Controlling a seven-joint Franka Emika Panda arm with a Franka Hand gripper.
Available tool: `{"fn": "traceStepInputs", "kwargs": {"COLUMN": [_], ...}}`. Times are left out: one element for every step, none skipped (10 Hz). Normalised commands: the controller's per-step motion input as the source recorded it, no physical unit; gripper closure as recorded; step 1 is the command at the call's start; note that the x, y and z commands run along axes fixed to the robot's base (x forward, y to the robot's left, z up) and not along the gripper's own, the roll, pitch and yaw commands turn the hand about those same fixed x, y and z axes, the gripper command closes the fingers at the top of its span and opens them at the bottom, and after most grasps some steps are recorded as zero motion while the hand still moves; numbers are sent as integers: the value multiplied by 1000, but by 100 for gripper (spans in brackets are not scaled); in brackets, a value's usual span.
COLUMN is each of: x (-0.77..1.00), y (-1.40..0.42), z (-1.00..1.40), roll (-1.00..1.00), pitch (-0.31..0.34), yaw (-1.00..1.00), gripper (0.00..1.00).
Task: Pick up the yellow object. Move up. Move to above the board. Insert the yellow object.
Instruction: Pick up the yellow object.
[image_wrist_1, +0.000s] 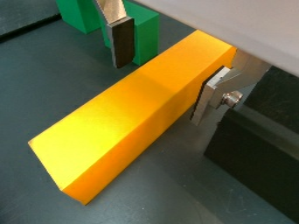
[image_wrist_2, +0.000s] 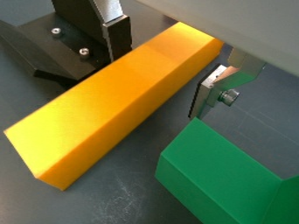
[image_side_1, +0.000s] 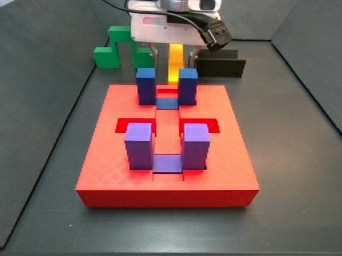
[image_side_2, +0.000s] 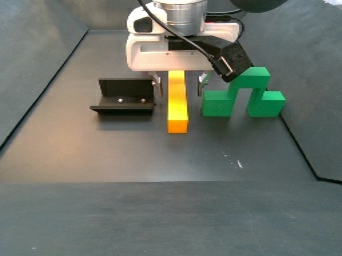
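Straddling the yellow object (image_wrist_1: 131, 118) at its middle, the gripper (image_side_2: 177, 73) hangs low behind the board (image_side_1: 167, 160), fingers (image_wrist_2: 114, 37) apart with a plate on each side. The bar lies flat on the floor between the fixture (image_side_2: 120, 98) and the green block (image_side_2: 243, 92). I'd say close squarely on its long faces before lifting.

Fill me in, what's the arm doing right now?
The Panda's gripper is down at the middle of the yellow object, one finger on each side. The bar lies flat on the floor between the fixture and the green stepped block. The pads look close to its sides, but contact is hard to confirm, and nothing is lifted. The board sits apart, its centre slot open.
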Motion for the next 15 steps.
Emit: {"fn": "traceStepInputs", "kwargs": {"x": [0, 0, 0, 0, 0, 0, 0, 0, 0, 0, 0, 0, 0, 0, 0], "y": [-23, 0, 0, 0, 0, 0, 0, 0, 0, 0, 0, 0, 0, 0, 0], "z": [-174, 0, 0, 0, 0, 0, 0, 0, 0, 0, 0, 0, 0, 0, 0], "roll": [34, 7, 0, 0, 0, 0, 0, 0, 0, 0, 0, 0, 0, 0, 0], "pitch": [0, 0, 0, 0, 0, 0, 0, 0, 0, 0, 0, 0, 0, 0, 0], "yaw": [0, 0, 0, 0, 0, 0, 0, 0, 0, 0, 0, 0, 0, 0, 0], "gripper": [0, 0, 0, 100, 100, 100, 100, 100, 100, 100, 100, 100, 100, 100, 100]}}
